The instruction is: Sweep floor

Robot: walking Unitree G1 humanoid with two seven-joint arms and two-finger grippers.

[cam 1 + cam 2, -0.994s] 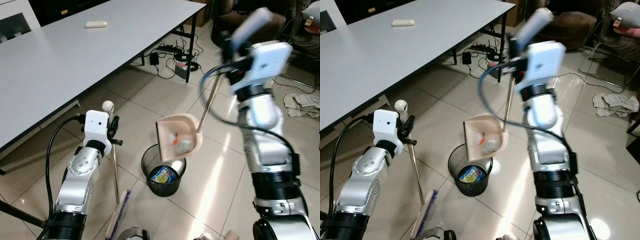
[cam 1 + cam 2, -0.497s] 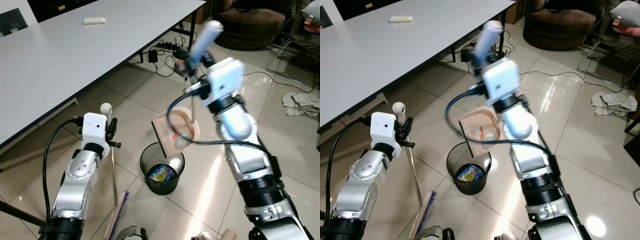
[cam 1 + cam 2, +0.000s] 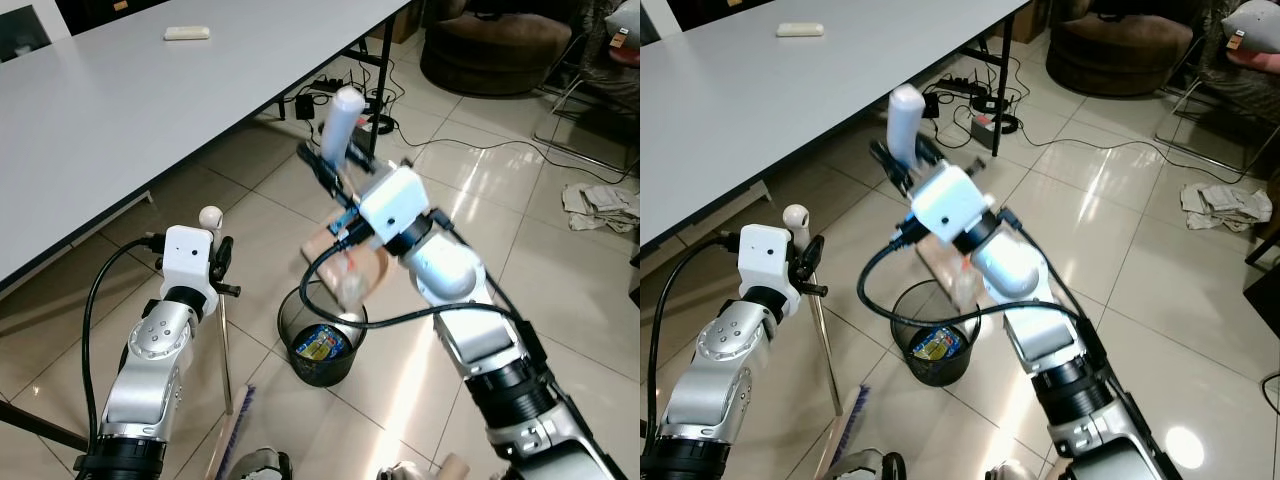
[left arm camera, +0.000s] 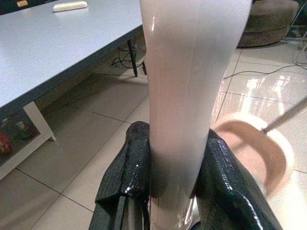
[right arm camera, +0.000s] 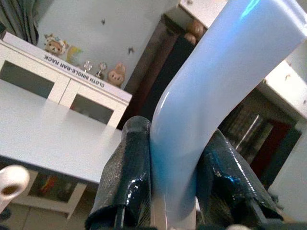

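Observation:
My left gripper (image 3: pixel 224 270) is shut on the pale handle at the top of the broom (image 3: pixel 226 350). The broom's brush (image 3: pixel 236 440) rests on the tiles near my feet. My right gripper (image 3: pixel 338 165) is shut on the pale handle of the dustpan (image 3: pixel 344 112). The pinkish dustpan (image 3: pixel 358 262) is tipped steeply over the black mesh bin (image 3: pixel 322 345), with a blurred pale lump at its lower lip. A blue wrapper lies in the bin. In the wrist views both pairs of fingers (image 4: pixel 132 167) (image 5: pixel 129 163) clamp their handles.
A long grey table (image 3: pixel 120 110) stands to the left with a small pale object (image 3: pixel 187 33) on it. Cables and a power strip (image 3: pixel 368 125) lie by its leg. Crumpled paper (image 3: pixel 600 203) lies at the right, and a brown seat (image 3: pixel 490 50) stands behind.
My right arm has swung left and lower, carrying the dustpan handle across and tipping the pan further over the bin. The left arm and broom have stayed where they were.

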